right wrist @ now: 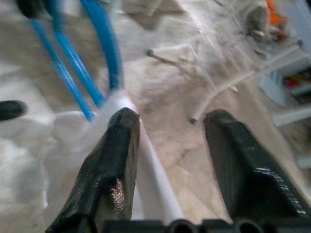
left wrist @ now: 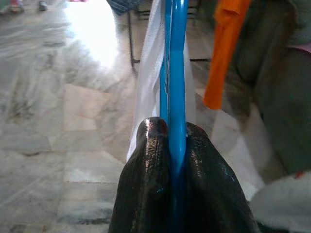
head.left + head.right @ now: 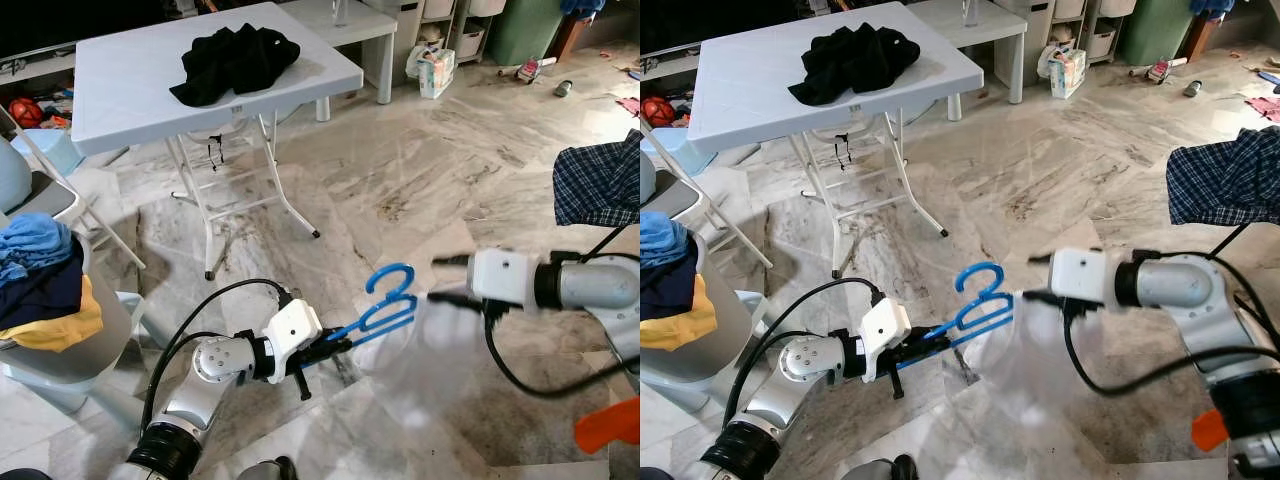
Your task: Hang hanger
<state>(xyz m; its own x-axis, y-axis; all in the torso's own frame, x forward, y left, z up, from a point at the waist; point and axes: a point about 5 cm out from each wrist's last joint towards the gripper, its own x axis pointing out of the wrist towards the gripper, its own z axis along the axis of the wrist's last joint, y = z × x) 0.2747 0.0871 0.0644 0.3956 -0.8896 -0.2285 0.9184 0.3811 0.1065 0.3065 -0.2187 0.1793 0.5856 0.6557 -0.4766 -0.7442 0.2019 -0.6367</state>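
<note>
Left gripper (image 3: pixel 338 347): black fingers (image 2: pixel 146 184) clamped on the end of the blue hanger (image 3: pixel 385 305), held low over the marble floor (image 3: pixel 420 170). Hanger carries a thin white garment (image 3: pixel 440 360), hook up. Right gripper (image 3: pixel 437 279): fingers (image 1: pixel 109 179) spread apart, at the garment's edge beside the hanger; contact unclear. Behind: white folding table (image 3: pixel 120 80) with black clothes (image 3: pixel 235 60) on top. Robot's left: grey basket (image 3: pixel 75 350) heaped with laundry. Right: plaid cloth (image 3: pixel 600 185).
</note>
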